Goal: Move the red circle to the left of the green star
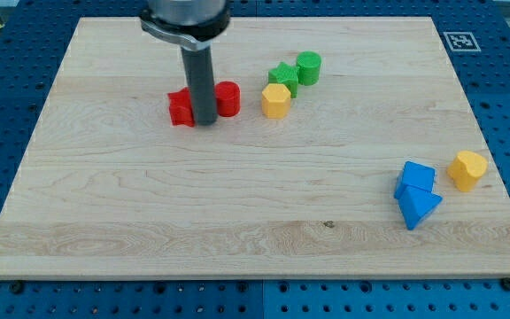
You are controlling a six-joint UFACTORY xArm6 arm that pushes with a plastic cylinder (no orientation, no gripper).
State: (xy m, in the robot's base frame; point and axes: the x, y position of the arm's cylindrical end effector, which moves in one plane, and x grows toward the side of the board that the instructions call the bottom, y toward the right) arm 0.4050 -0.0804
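Note:
The red circle lies in the upper middle of the wooden board, just right of my rod. A second red block, shape unclear, lies just left of the rod. My tip rests between the two red blocks, touching or nearly touching both. The green star sits to the right of the red circle, with a yellow hexagon right below it and a green cylinder at its upper right.
Two blue blocks lie together at the lower right, with a yellow block just right of them. A fiducial marker sits at the board's top right corner.

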